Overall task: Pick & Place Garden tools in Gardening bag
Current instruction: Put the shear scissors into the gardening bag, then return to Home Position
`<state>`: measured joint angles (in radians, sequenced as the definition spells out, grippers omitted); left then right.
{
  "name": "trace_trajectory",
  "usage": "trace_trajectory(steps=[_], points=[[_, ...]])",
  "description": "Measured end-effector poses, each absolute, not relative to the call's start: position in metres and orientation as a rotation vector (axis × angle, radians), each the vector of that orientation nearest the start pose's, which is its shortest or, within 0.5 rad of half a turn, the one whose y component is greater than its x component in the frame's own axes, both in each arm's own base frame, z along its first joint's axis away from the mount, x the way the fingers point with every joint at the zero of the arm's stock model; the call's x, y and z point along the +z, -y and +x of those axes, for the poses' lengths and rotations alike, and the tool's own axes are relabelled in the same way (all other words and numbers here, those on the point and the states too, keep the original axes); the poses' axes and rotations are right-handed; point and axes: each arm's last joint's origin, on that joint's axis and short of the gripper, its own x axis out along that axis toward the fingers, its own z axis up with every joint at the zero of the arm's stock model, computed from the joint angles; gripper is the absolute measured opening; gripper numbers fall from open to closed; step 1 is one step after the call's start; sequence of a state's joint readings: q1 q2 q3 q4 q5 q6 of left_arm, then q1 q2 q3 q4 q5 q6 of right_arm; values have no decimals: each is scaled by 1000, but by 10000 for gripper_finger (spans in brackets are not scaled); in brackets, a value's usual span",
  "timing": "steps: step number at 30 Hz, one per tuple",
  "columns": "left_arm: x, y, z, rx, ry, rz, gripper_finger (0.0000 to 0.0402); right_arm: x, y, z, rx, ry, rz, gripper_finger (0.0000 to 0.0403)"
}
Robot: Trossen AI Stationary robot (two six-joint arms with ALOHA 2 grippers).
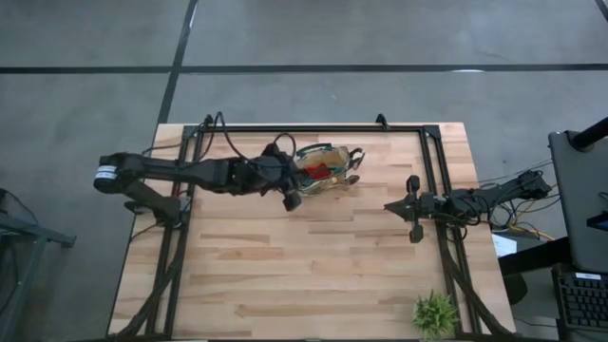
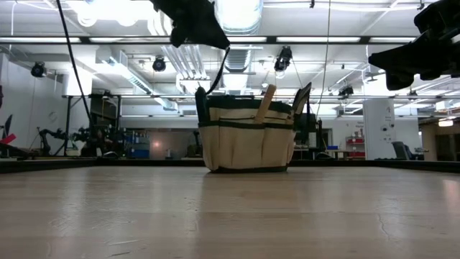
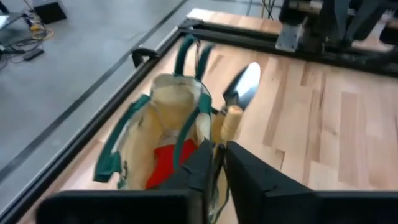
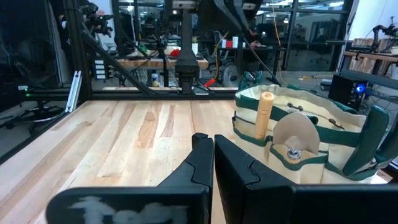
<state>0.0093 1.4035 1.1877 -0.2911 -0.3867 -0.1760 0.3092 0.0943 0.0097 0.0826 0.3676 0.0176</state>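
We find the gardening bag [image 1: 325, 169] standing upright at the table's [image 1: 313, 275] far centre, holding a red item [image 3: 166, 163] and wooden-handled trowels [image 3: 239, 96] in its pockets. The left gripper [image 3: 216, 163] hovers over its near-left rim, fingers slightly apart. The right gripper [image 4: 210, 158] waits well to the right, fingers together.

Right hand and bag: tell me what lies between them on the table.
Nothing: in the high view only bare wood separates the right hand from the bag. The plant stands far off at the table's near edge.
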Motion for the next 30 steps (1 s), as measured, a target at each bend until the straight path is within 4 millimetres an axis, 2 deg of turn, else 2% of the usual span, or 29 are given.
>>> trace_trajectory(steps=[9,13,17,19,23,24,27,30], points=[[351,-15,290,426,-357,-107,172,167,-21,99,-59,-1,16,8],[359,-9,276,350,-373,-109,194,167,-21,99,-58,-1,15,8],[363,4,259,282,-350,-88,162,167,-21,99,-59,-1,16,8],[366,10,250,248,-332,-57,125,167,-21,100,-58,-1,16,8],[365,23,230,178,-293,-4,25,167,-21,100,-58,-1,15,8],[364,25,225,165,-279,-1,13,167,-21,100,-58,-1,16,8],[354,31,208,126,-258,5,11,167,-21,100,-58,-1,16,8],[336,34,192,94,-259,9,7,167,-21,100,-59,-1,18,8]])
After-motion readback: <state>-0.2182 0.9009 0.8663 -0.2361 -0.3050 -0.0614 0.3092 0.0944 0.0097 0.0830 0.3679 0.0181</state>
